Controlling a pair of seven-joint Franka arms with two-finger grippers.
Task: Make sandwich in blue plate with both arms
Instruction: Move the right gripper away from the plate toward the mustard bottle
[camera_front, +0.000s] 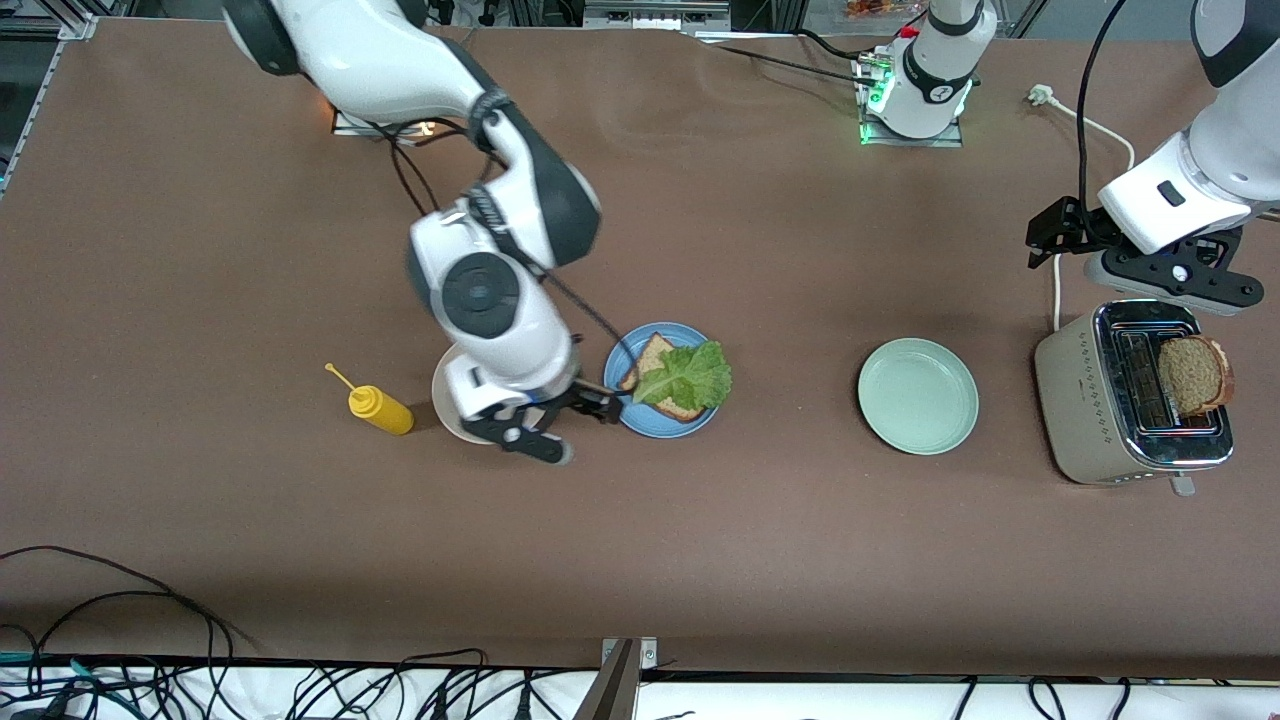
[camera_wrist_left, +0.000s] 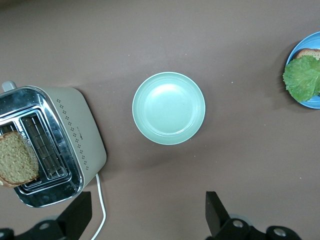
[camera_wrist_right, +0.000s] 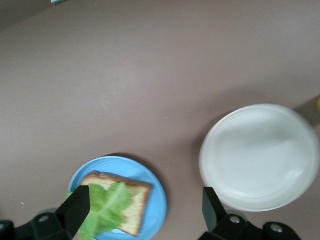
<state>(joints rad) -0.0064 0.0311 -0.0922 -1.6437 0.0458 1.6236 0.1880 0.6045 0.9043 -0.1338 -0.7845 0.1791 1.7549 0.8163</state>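
Writing or brand marks cannot be read on anything. Bread (camera_front: 662, 378) lies flat on the blue plate (camera_front: 628, 410), set cornerwise to the table edge, with lettuce (camera_front: 690, 375) on top, spilling toward the left arm's end. The second slice (camera_front: 1193, 374) stands upright in the toaster (camera_front: 1100, 420). Right gripper (camera_front: 570, 425) hangs wide open and empty over the white plate (camera_wrist_right: 260, 155) and blue plate's edge. Left gripper (camera_front: 1140, 260) hangs wide open, empty, above the toaster. A green plate (camera_front: 918, 395) sits between.
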